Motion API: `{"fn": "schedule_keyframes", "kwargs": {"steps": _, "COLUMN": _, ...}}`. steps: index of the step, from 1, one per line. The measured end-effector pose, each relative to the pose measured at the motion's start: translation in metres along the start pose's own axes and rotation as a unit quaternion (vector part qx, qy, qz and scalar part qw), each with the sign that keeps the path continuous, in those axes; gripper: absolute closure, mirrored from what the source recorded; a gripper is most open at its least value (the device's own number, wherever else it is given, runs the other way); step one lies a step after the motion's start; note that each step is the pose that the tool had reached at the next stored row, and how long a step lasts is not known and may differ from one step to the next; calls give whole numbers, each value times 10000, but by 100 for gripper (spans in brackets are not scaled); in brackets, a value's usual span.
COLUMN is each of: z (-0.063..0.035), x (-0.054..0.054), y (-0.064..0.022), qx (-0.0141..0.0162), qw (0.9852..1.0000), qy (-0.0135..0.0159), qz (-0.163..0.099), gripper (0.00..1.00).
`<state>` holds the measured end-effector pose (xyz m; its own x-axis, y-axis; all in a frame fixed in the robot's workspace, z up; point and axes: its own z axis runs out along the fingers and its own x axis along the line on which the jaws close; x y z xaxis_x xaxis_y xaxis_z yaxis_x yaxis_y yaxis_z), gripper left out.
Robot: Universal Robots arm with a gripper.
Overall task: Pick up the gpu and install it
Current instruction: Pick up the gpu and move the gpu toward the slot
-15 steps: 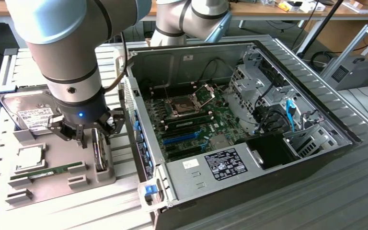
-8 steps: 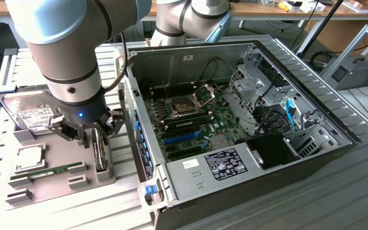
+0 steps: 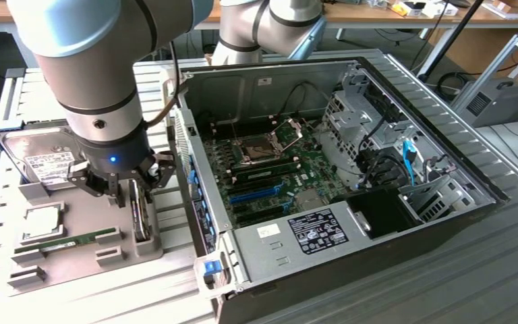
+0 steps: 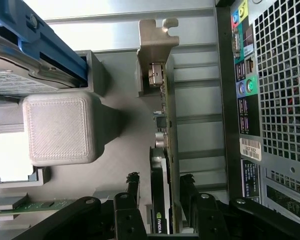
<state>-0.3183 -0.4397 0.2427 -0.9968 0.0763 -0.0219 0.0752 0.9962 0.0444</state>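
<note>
The gpu (image 3: pixel 140 214) stands on edge in a slot of the grey parts holder (image 3: pixel 92 223), to the exterior view's left of the open computer case (image 3: pixel 331 236). In the wrist view the gpu (image 4: pixel 168 125) is a thin dark board with a silver end bracket. My gripper (image 3: pixel 131 192) has come straight down over it. Its black fingers (image 4: pixel 135 182) sit on either side of the card, and the gripper (image 4: pixel 162 185) is not yet shut on it. The card still rests in the holder.
The holder also carries a hard drive (image 3: pixel 48 158), a processor (image 3: pixel 41 221) and a green memory stick (image 3: pixel 70 241). The case lies open with its motherboard and blue slot (image 3: pixel 259 194) exposed. Its perforated rear panel (image 4: pixel 280 100) is close beside the card.
</note>
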Motion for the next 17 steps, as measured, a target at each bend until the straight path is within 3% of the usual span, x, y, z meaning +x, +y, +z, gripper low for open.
{"fn": "schedule_keyframes", "kwargs": {"steps": 17, "z": -1, "x": 11, "y": -24, "qx": 0, "qw": 10000, "qy": -5, "qz": 0, "gripper": 55}}
